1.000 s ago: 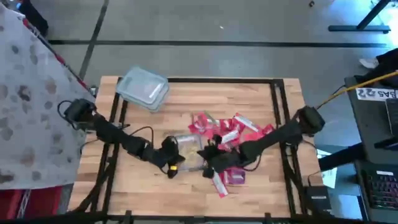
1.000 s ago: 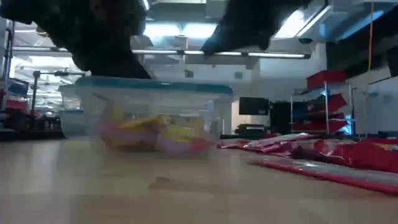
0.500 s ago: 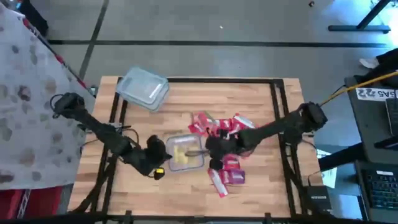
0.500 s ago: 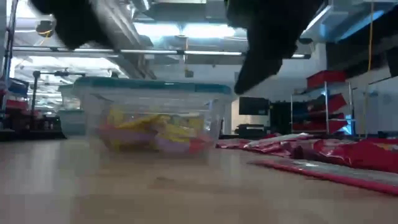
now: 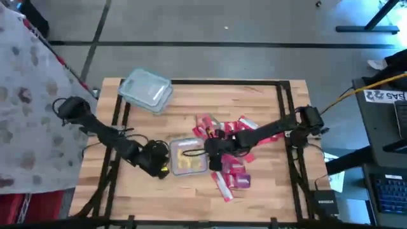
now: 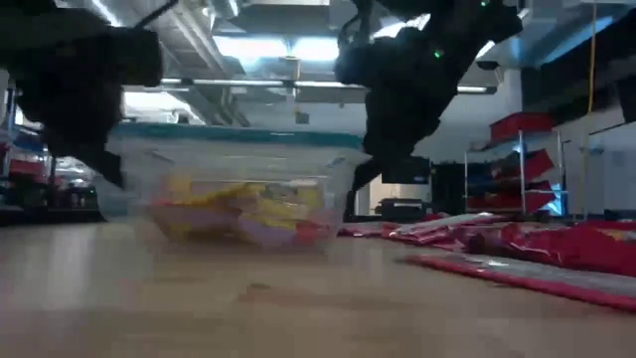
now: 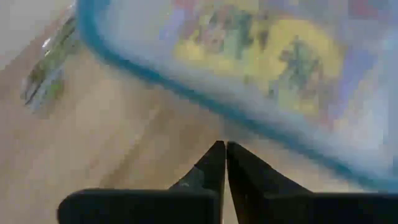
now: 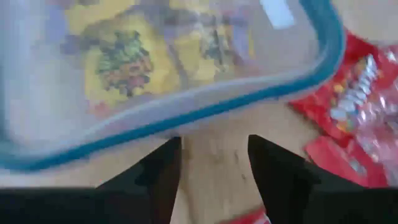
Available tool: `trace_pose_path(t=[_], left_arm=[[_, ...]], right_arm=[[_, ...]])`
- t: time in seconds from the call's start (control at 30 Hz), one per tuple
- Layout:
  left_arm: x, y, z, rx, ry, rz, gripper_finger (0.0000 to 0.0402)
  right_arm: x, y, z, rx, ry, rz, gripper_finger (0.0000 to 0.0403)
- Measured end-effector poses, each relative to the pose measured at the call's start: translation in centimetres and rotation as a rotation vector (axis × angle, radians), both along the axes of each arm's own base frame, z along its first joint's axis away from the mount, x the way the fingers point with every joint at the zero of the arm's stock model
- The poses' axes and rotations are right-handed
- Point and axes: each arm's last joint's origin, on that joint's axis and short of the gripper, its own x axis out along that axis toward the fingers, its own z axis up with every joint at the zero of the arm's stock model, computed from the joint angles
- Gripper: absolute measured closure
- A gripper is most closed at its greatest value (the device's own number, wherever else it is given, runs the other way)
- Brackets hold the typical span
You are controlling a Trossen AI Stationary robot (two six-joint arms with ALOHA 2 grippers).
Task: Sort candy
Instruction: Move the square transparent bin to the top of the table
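Observation:
A clear tub with a teal rim [image 5: 188,141] stands mid-table with yellow and pink candy [image 5: 186,159] inside it. Flat red candy packets [image 5: 240,130] lie spread on the table to its right, and more lie nearer the front [image 5: 232,180]. My left gripper [image 5: 162,164] is shut and sits low at the tub's left side, its tips [image 7: 224,149] just short of the teal rim [image 7: 155,78]. My right gripper [image 5: 208,152] is open at the tub's right side, its two fingers [image 8: 168,162] pointing at the rim [image 8: 205,112]. My left gripper's shut fingertips stand close against the tub's left rim; I cannot tell whether they touch it. My right gripper's open fingers stand at the tub's right rim with bare table between them; I cannot tell whether they touch it either.
A second clear tub [image 5: 146,89] sits at the table's far left corner. A dark metal frame [image 5: 283,114] runs along the table's sides. Bare wood lies along the near edge and the far middle.
Both grippers were above the tub's two sides a second ago. The left has drawn away toward the table's left. Both have come down beside the tub's two sides, and the tub now shows uncovered.

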Motion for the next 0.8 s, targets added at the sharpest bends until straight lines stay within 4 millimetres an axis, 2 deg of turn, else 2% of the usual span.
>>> trace_pose_path(t=[0.17,0.33,0.67,0.8], left_arm=[[0.9,1.3,0.0,0.016,0.01,-0.021,0.0401],[1.9,1.7,1.0,0.047,-0.012,-0.051,0.0401],[2.5,2.4,1.5,0.067,-0.012,-0.075,0.0401],[3.4,2.7,2.5,0.074,-0.041,-0.092,0.0402]], right_arm=[[0.0,0.1,0.0,-0.008,0.005,0.03,0.0228],[-0.1,0.1,0.5,-0.016,0.068,0.061,0.0228],[0.2,0.1,2.3,-0.047,0.124,0.076,0.0228],[-0.1,0.0,3.2,-0.09,0.201,0.081,0.0228]])
